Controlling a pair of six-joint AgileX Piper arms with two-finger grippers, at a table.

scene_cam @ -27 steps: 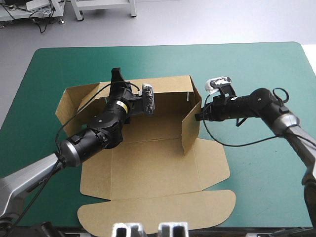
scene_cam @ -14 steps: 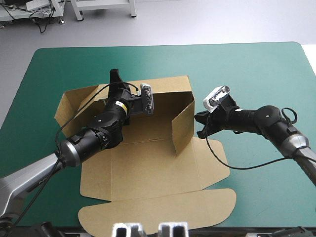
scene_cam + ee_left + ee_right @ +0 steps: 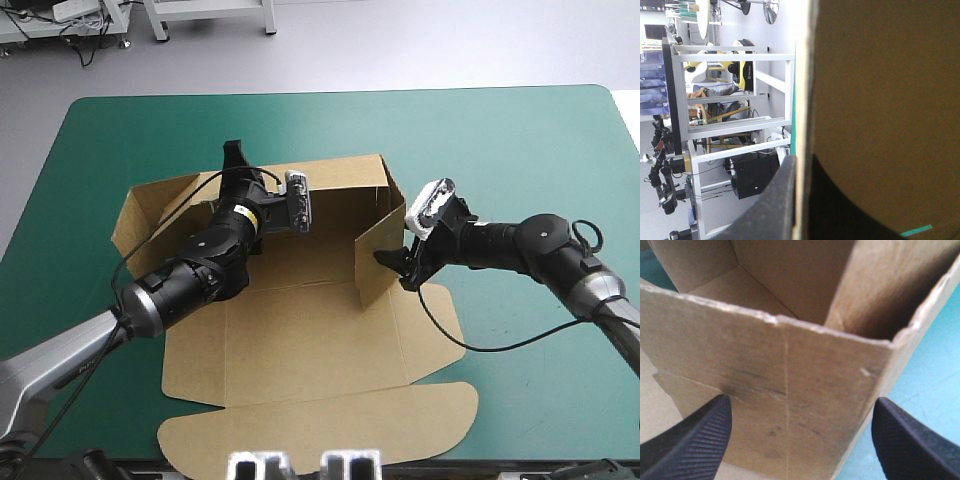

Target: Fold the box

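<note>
1. Flat-cut brown board box (image 3: 300,330) sits mid teal-green worktop (image 3: 500,140). Its base and the lid panel (image 3: 320,425) lie flat, lid toward the near edge.
2. Its back wall (image 3: 340,180) is raised. Its right side wall (image 3: 378,255) stands upright, angled in over the base.
3. At the back wall's top edge, the left gripper (image 3: 237,160) has its black fingers (image 3: 777,200) clamped on the board, one each side.
4. Just outside the right side wall, the right gripper (image 3: 398,270) has its fingers (image 3: 695,440) spread wide, gripping nothing.

No legible text anywhere.
</note>
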